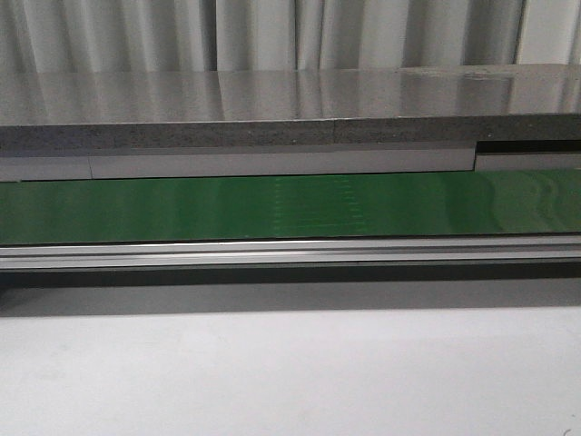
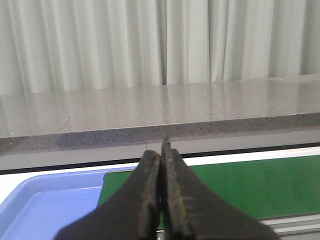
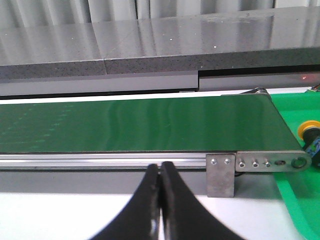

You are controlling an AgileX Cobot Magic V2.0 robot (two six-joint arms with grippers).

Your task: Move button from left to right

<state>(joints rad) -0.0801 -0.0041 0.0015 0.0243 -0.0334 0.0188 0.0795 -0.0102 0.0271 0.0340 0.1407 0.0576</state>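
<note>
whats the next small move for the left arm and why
Probably open the left gripper. Its black fingers are pressed shut on nothing, in front of the left end of the green conveyor belt. No yellow-capped button shows there, so it can only ready itself.

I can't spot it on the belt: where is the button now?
The button shows only in the right wrist view, at the picture's edge, past the belt's roller end, on a green surface. The front view doesn't show it.
</note>
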